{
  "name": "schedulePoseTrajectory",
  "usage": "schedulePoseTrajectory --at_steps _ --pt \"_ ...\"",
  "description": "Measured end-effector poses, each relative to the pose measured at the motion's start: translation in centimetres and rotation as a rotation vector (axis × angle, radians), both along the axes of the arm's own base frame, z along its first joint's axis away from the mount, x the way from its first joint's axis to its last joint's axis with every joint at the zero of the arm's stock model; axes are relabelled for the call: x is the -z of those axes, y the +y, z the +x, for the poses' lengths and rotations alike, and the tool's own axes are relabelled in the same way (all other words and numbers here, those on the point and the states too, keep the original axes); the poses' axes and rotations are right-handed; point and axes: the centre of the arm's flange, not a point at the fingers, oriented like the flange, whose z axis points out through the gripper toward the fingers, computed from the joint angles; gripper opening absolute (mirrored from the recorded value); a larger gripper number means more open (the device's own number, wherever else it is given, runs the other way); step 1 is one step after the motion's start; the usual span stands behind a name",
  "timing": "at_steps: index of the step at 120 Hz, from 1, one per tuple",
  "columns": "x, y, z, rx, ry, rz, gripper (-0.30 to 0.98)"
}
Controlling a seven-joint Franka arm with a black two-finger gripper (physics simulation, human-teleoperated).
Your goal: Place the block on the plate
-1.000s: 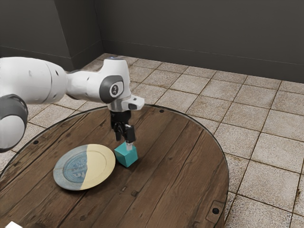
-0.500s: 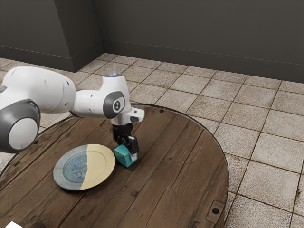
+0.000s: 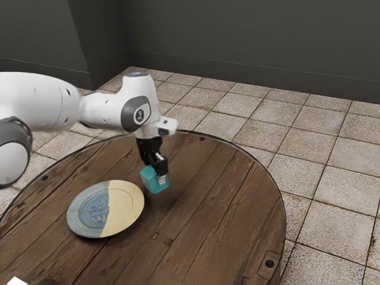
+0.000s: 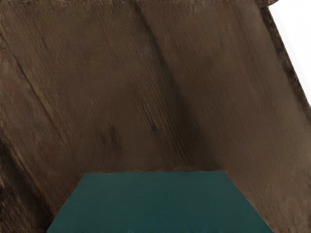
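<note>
Gripper (image 3: 155, 173) clamped on teal block (image 3: 155, 181), fingers at its sides. Block tilted, held above wooden table (image 3: 205, 205), shadow beneath. Plate (image 3: 124, 208) flat on table, near block, toward exterior view's left; half blue-grey, half cream. White arm (image 3: 107, 111) reaching in from exterior view's left.
</note>
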Motion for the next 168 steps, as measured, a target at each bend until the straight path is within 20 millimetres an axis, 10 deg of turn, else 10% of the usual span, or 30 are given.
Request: schedulePoseTrajectory --at_steps 36,81,110,168 --pt "-3.4 2.2 -4.1 -0.001 0.030 0.035 0.38" --pt "1.6 9.3 -9.1 -0.127 0.173 0.044 0.38" --pt "3.5 10.2 -9.3 -0.144 0.202 0.051 0.50" --pt "-10.0 5.5 -6.2 -0.019 -0.041 0.068 0.67"
